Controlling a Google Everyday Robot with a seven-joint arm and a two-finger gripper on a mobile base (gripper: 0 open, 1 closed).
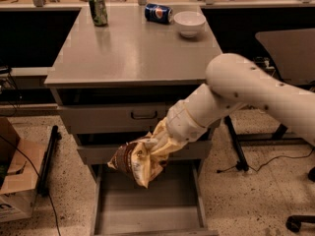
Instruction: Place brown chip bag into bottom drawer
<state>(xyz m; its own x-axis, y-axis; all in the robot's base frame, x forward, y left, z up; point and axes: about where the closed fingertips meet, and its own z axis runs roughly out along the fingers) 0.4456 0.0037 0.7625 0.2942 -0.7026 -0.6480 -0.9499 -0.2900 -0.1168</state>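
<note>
My gripper (158, 142) is shut on the brown chip bag (137, 160), a crinkly bag, dark brown on its left and pale cream on its right. The bag hangs in front of the middle drawer, just above the open bottom drawer (147, 203), a wide shallow grey tray pulled out toward me. My white arm comes in from the right and hides most of the gripper.
A grey cabinet top (133, 48) holds a green can (98, 9), a blue can lying on its side (158, 13) and a white bowl (189, 22). The upper drawer has a black loop handle (143, 115). A cardboard box (15, 176) sits at the left on the floor.
</note>
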